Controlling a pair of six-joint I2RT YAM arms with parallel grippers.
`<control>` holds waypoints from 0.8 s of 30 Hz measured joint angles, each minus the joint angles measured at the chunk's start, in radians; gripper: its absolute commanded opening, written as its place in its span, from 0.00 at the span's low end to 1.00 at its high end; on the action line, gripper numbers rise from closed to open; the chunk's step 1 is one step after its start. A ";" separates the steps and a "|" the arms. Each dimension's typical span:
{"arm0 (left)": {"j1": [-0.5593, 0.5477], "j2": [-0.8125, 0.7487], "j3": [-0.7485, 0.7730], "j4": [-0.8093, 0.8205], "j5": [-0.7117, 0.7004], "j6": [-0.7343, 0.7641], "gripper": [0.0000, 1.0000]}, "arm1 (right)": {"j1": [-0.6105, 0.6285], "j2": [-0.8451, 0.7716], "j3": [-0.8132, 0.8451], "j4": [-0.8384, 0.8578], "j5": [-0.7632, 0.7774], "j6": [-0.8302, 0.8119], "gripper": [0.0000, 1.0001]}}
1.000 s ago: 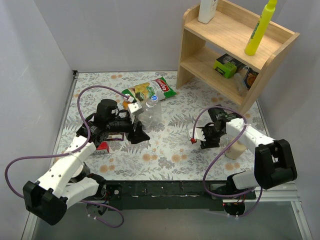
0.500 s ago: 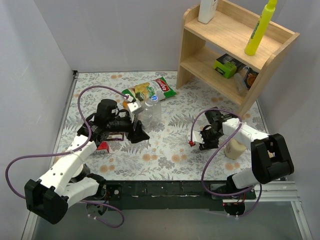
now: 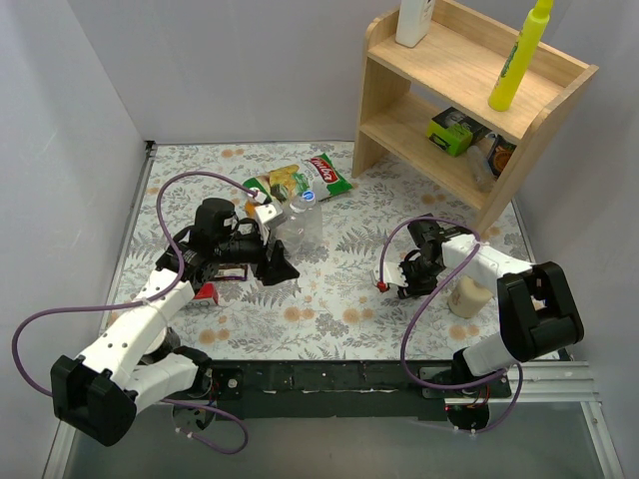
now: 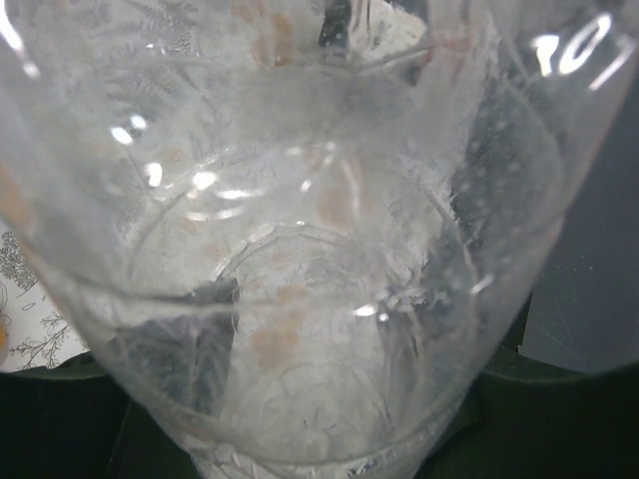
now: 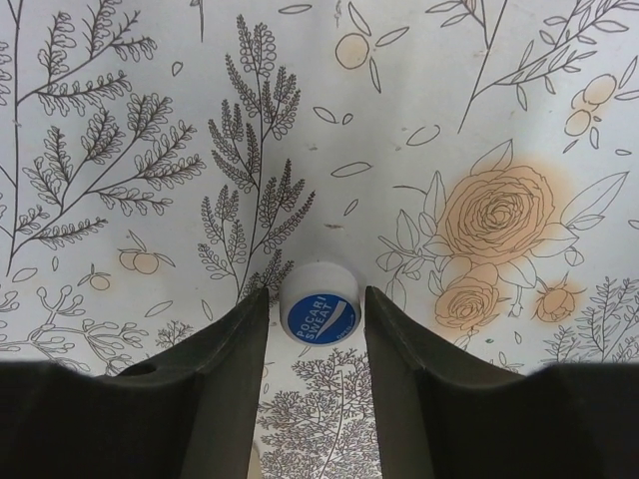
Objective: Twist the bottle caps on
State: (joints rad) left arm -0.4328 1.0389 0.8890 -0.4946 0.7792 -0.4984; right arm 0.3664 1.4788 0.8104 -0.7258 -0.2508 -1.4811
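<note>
A blue bottle cap [image 5: 319, 315] with white lettering lies flat on the floral table. My right gripper [image 5: 315, 293] is open, low over the table, one finger on each side of the cap with small gaps. In the top view the right gripper [image 3: 404, 282] hides this cap. My left gripper [image 3: 274, 265] is shut on the base of a clear bottle [image 3: 301, 226], which fills the left wrist view [image 4: 300, 249]. A second blue cap [image 3: 308, 197] sits on another clear bottle behind it. The left fingers are hidden behind the bottle. The orange-liquid bottle does not show clearly.
A wooden shelf [image 3: 399, 130] stands at the back right with a tall yellow bottle [image 3: 519, 60], a white bottle [image 3: 413, 22] and a green box [image 3: 453, 130]. A snack bag [image 3: 312, 178] lies behind the clear bottle. A cream pump bottle [image 3: 466, 297] lies beside my right arm.
My right gripper has shifted a little left and nearer, down over the cap. My left arm and the clear bottle have barely moved.
</note>
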 measured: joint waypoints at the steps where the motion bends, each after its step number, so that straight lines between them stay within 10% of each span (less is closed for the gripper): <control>1: 0.001 0.000 0.000 0.002 0.000 -0.001 0.00 | 0.000 0.000 0.000 0.001 0.003 0.000 0.45; 13: 0.005 0.005 -0.044 0.028 0.042 0.009 0.00 | 0.004 -0.041 0.035 -0.045 -0.048 0.040 0.22; 24: -0.166 0.000 -0.222 0.059 0.088 0.324 0.00 | 0.241 -0.287 0.592 -0.246 -0.377 0.303 0.19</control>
State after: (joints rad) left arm -0.5987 1.0386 0.6674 -0.4358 0.8669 -0.1741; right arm 0.6075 1.1915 1.4025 -0.9722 -0.6277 -1.1778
